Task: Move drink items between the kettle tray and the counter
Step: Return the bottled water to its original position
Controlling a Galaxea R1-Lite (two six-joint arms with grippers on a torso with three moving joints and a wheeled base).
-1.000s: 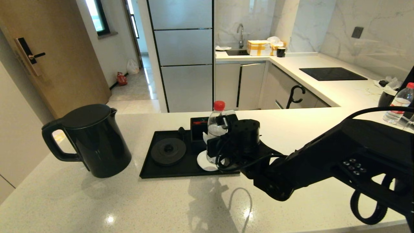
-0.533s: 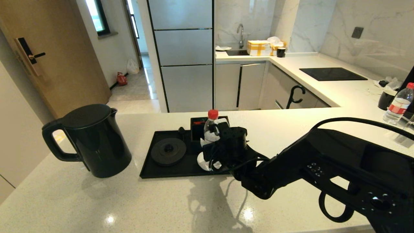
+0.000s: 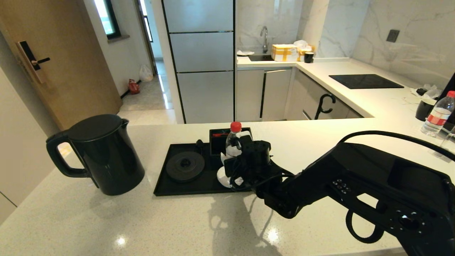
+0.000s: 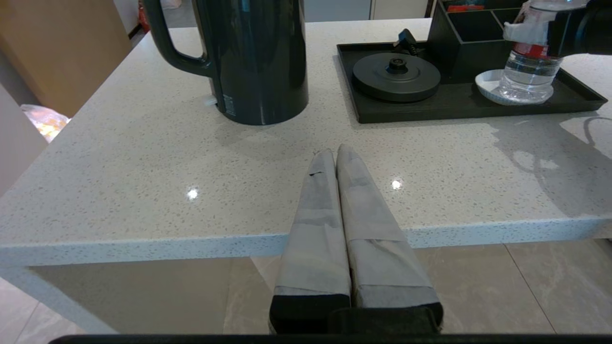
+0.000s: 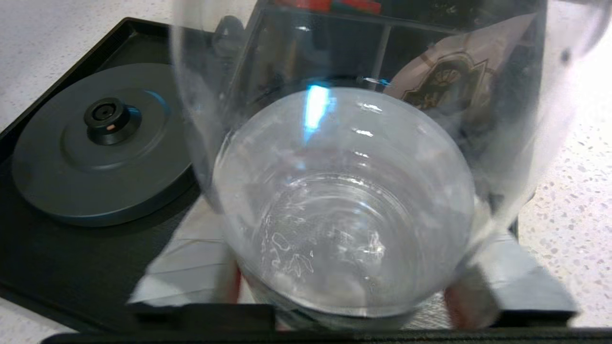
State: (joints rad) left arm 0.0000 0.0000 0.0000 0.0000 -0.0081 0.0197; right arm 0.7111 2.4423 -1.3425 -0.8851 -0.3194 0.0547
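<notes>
The clear water bottle (image 3: pixel 233 142) with the red cap stands upright on the white coaster (image 3: pixel 221 180) at the right end of the black kettle tray (image 3: pixel 167 187). My right gripper (image 3: pixel 237 158) is shut on the bottle's middle from the right. In the right wrist view the bottle (image 5: pixel 344 200) fills the space between the fingers of the right gripper (image 5: pixel 344 291). The black kettle (image 3: pixel 101 153) stands on the counter (image 3: pixel 177 224) left of the tray, away from its round base (image 3: pixel 185 166). My left gripper (image 4: pixel 334 153) hangs shut and empty over the counter's front edge.
A small black divided box (image 3: pixel 217 140) sits at the tray's back, just behind the bottle. A second bottle (image 3: pixel 439 115) and a black mug (image 3: pixel 424 108) stand far right. The black hob (image 3: pixel 366 81) lies at the back right.
My right arm has come down with the bottle, bringing it from above the tray onto the coaster. In the last half second it barely moved. The kettle has stayed put.
</notes>
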